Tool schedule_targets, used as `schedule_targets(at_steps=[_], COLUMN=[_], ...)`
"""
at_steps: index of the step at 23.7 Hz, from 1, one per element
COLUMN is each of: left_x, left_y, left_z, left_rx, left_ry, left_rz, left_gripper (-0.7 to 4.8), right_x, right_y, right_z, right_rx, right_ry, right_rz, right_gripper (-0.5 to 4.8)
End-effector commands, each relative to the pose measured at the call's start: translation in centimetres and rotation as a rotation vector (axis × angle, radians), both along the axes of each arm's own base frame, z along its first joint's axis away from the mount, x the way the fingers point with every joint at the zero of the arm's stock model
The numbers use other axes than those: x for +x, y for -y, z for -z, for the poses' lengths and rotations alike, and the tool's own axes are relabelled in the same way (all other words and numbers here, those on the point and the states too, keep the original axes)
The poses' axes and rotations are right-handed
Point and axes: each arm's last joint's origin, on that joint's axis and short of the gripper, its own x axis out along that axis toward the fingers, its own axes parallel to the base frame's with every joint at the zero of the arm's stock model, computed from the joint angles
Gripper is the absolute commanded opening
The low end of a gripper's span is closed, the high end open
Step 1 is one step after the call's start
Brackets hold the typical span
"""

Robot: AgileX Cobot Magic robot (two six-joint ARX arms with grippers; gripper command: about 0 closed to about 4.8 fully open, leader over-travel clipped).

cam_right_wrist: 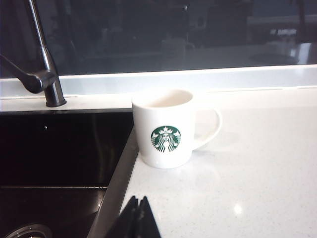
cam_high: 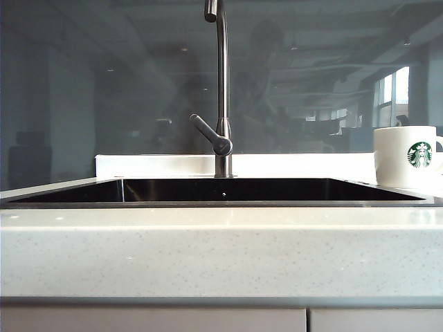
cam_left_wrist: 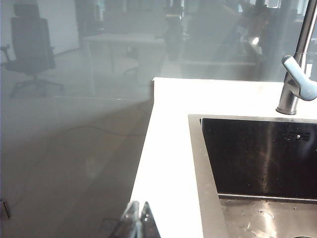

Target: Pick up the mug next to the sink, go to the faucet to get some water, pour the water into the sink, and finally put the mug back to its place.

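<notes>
The white mug [cam_high: 406, 156] with the green logo stands upright on the counter just right of the sink [cam_high: 221, 191]; neither gripper shows in the exterior view. In the right wrist view the mug [cam_right_wrist: 167, 128] sits by the sink's rim [cam_right_wrist: 119, 173], handle turned away from the basin. My right gripper [cam_right_wrist: 138, 199] is shut and empty, a short way back from the mug. The faucet [cam_high: 221, 90] rises behind the basin's middle, with no water running. My left gripper [cam_left_wrist: 139, 205] is nearly shut over the counter beside the sink's other end [cam_left_wrist: 198, 168].
A glossy grey backsplash [cam_high: 104, 90] runs behind the counter. The pale speckled countertop [cam_high: 221, 249] has a broad front ledge. A drain [cam_right_wrist: 27, 231] lies in the basin floor. The faucet's lever [cam_high: 208, 133] angles out to the left.
</notes>
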Motion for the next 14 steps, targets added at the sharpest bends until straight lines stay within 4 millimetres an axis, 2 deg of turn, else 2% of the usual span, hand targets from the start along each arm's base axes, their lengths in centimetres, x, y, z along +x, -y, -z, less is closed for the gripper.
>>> schedule_targets(at_steps=[1,14], left_x=[-0.02,-0.02], left_y=[-0.02,-0.02], left_z=[-0.12,-0.12], left_rx=[0.004,0.004], left_ry=[0.003,0.003], left_rz=[-0.003,-0.003], left_gripper=[-0.03,-0.03], right_x=[0.0,-0.05], right_y=[-0.02,-0.01], right_z=[-0.1,-0.51], right_rx=[0.005,0.032], right_ry=[0.021,0.064], right_rz=[-0.002,-0.004], right_gripper=[-0.09,-0.09])
